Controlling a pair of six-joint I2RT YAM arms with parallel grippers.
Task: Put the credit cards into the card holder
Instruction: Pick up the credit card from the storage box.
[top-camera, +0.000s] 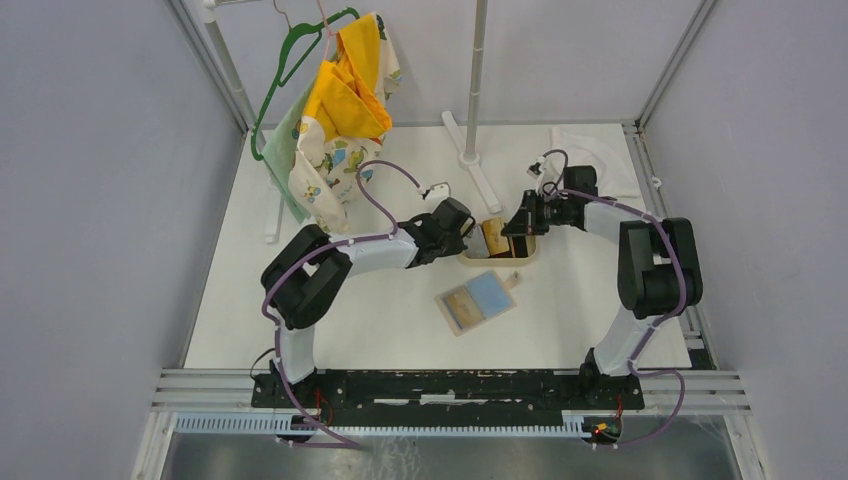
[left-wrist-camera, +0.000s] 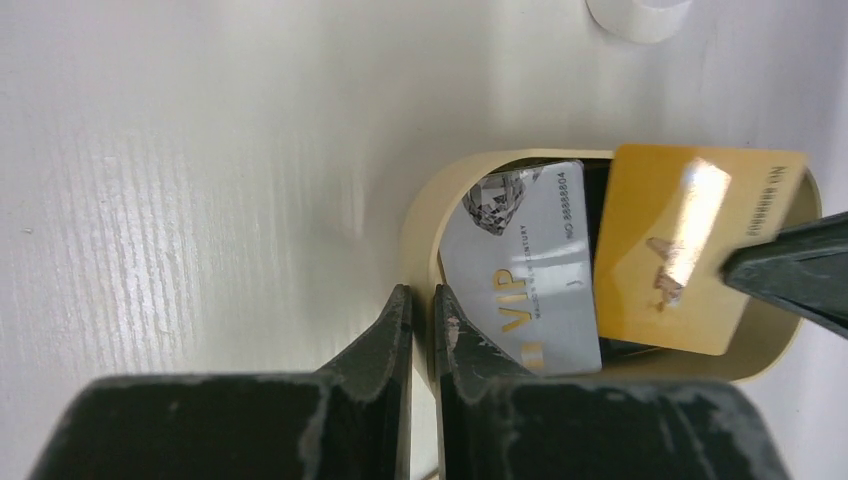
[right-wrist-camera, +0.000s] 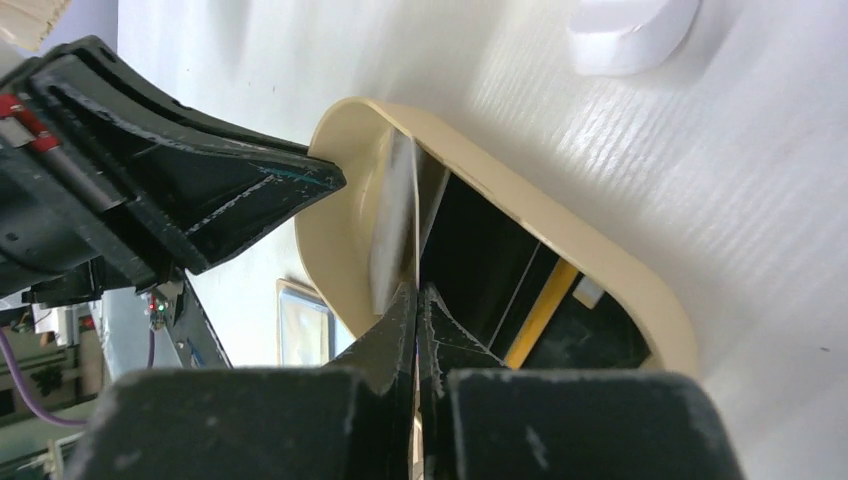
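The left hand (left-wrist-camera: 421, 305) is clamped on the left rim of the tan tray (left-wrist-camera: 413, 245) on the counter (top-camera: 400, 320). Inside the tray leans a grey VIP card (left-wrist-camera: 530, 270). Beside it, a gold card (left-wrist-camera: 670, 250) tilts upward, pinched at its edge by the closed right hand (right-wrist-camera: 415, 295). The card holder (top-camera: 478, 300) lies open, just in front of the tray.

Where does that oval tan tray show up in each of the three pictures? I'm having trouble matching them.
Top view: the tray is mid-table, just beyond the open wallet.
Left wrist view: the tray fills the right half, with a silver card and a gold card in it.
Right wrist view: the tray is in the centre, slanting toward the lower right.
Shared landmark: the left gripper pinching the tray's rim, seen in all three.
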